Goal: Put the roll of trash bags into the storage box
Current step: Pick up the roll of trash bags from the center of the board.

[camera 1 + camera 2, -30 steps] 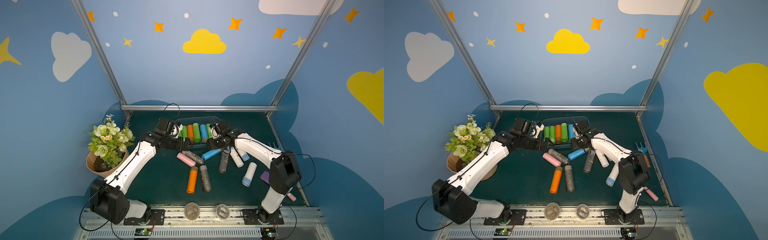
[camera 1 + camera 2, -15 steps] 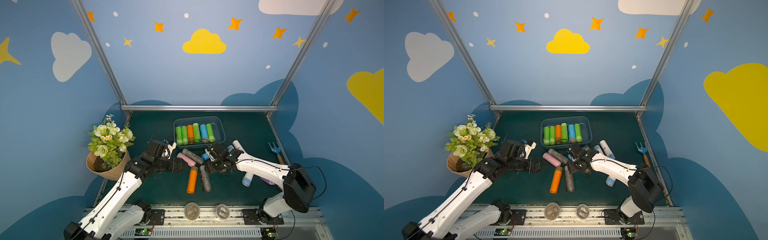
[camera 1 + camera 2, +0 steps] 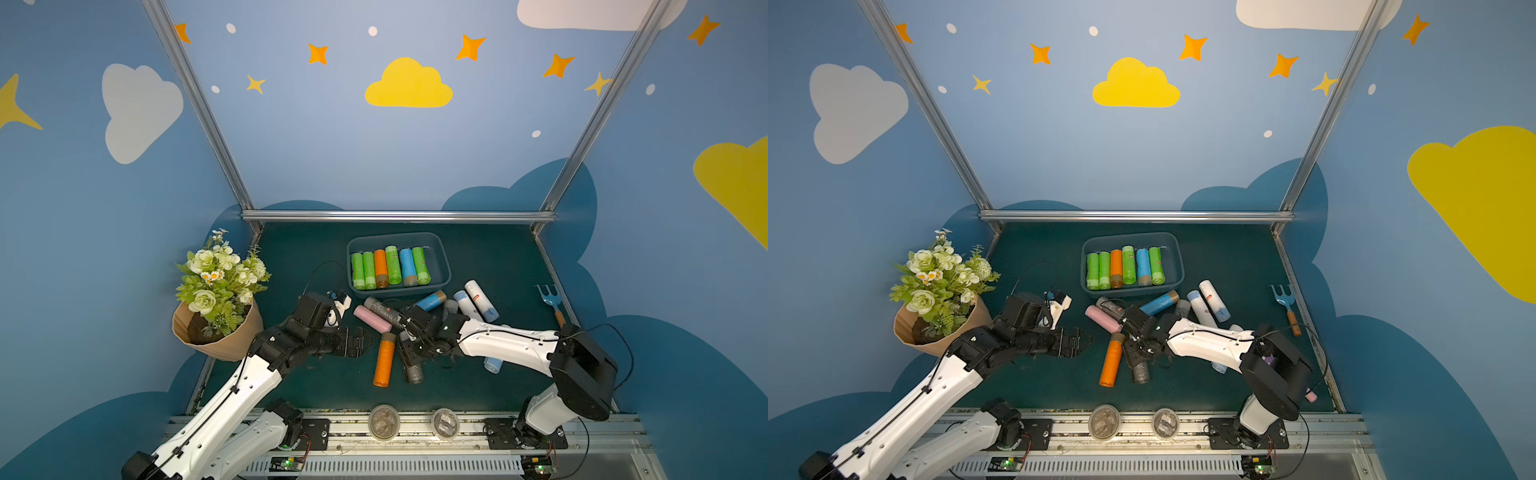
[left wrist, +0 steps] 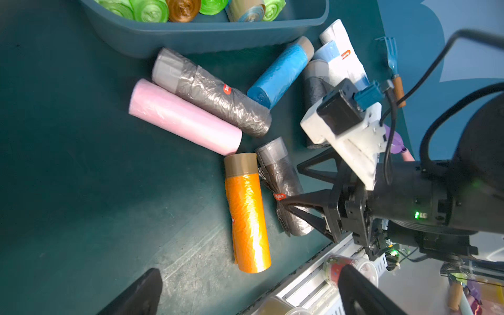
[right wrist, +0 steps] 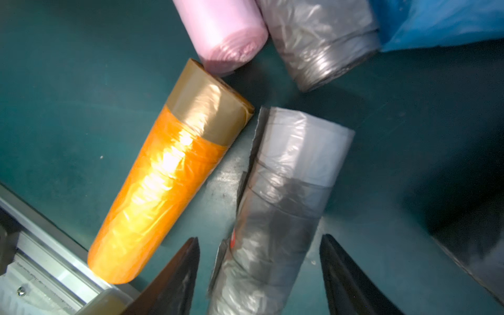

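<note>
Green mat [image 5: 68, 109]: orange roll [image 5: 163, 185] lies just beside grey roll [image 5: 281, 204].

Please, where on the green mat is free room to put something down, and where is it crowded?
Free: the mat between the flower pot and the storage box; the strip behind the box; the stretch between box and garden fork. Crowded: in front of the box, where loose rolls lie and the right pincer hangs.
</note>
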Available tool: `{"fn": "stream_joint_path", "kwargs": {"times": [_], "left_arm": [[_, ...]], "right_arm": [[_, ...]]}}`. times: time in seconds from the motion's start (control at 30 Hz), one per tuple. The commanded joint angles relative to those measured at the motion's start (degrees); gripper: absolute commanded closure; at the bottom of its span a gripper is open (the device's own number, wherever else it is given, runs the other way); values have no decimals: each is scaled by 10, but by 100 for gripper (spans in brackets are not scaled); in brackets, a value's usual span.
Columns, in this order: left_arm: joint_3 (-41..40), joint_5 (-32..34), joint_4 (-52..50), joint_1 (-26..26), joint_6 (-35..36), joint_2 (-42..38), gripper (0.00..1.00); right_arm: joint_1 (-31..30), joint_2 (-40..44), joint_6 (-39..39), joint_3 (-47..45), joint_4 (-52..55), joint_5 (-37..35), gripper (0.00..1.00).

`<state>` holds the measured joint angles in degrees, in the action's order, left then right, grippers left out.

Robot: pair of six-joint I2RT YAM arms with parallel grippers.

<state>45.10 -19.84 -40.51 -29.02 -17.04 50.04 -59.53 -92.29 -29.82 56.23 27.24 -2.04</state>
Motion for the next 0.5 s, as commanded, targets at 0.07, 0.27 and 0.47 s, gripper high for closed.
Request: {"fn": "stream_joint_path", "kwargs": {"times": [0.07,0.27,0.47], "left_arm": [[5,14,-6,-2,-2,-6,0],[4,11,-5,-2,-3,-4,0],[4,10,-5,-1,-3,-3,0]], "right_arm": [[-9,-20,-20,2,19,-37,32],[-10,-28,-23,-4,11,-39,38],[-9,-50,-29,1,12,-37,51]]}}
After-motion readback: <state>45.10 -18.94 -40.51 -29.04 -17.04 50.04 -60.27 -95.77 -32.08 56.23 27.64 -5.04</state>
